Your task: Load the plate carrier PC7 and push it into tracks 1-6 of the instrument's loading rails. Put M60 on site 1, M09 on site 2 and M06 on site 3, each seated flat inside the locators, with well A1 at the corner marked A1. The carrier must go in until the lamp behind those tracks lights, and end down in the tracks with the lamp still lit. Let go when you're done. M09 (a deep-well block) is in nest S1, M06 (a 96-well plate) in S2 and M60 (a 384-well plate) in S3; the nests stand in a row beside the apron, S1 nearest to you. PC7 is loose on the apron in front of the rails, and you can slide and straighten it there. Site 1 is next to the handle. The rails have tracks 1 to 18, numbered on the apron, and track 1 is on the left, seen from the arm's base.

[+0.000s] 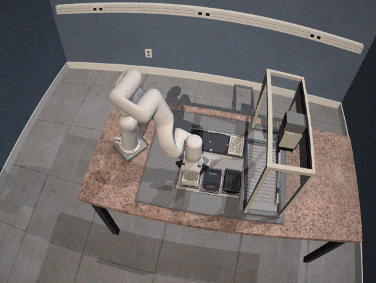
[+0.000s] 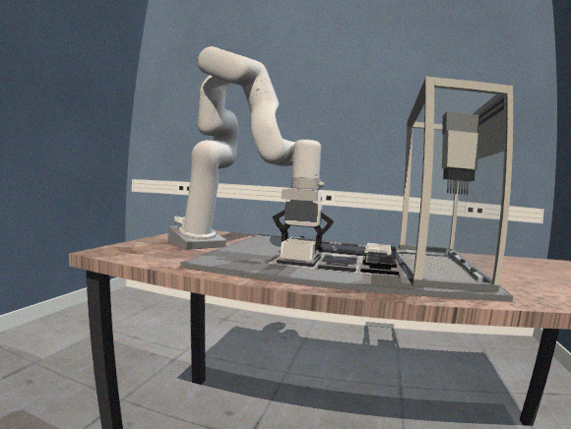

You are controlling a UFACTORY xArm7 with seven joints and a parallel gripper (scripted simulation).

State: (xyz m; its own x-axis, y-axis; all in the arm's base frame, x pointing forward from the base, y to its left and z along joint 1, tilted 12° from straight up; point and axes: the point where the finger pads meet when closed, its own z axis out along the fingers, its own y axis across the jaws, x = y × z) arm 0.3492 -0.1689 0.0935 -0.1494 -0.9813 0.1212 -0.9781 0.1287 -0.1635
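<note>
Lab: pipetting instrument point(image 2: 460, 143), well plates point(image 1: 236, 145).

I count three nests point(image 1: 209, 192) in a row, one carrier point(image 1: 214, 143), two pale plates point(image 1: 236, 145) and one instrument frame point(image 1: 289, 169).
</note>
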